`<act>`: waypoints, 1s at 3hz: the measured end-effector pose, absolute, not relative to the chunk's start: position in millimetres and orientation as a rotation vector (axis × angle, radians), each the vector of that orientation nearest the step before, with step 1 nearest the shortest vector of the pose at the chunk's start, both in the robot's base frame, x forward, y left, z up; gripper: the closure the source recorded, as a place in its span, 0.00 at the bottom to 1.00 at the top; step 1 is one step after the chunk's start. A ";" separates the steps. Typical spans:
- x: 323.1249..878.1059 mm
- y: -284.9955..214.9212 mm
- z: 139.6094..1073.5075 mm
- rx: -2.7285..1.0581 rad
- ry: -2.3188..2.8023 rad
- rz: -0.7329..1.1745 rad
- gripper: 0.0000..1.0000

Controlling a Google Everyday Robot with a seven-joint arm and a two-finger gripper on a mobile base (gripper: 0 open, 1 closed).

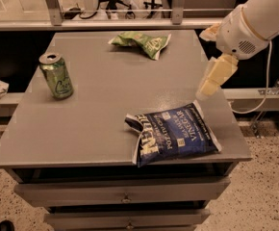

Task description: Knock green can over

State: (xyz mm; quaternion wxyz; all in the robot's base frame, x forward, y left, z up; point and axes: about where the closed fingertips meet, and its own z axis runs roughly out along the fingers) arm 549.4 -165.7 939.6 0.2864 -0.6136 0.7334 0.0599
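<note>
The green can [56, 75] stands upright on the grey table [101, 114], near its left edge. It has a silver top rim and pale markings on its side. My gripper [210, 83] hangs above the table's right edge, on a white arm [255, 18] that comes in from the upper right. It is far to the right of the can and touches nothing.
A blue chip bag [175, 134] lies at the table's front right, just below the gripper. A crumpled green-and-white snack bag [142, 41] lies at the back middle. Drawers [125, 194] are under the tabletop. A metal railing [130, 11] runs behind.
</note>
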 end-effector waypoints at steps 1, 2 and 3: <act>587.4 -124.6 929.2 -1.586 1.877 0.279 0.00; 587.5 -123.8 929.2 -1.587 1.875 0.281 0.00; 605.2 -108.3 926.0 -1.540 1.823 0.318 0.00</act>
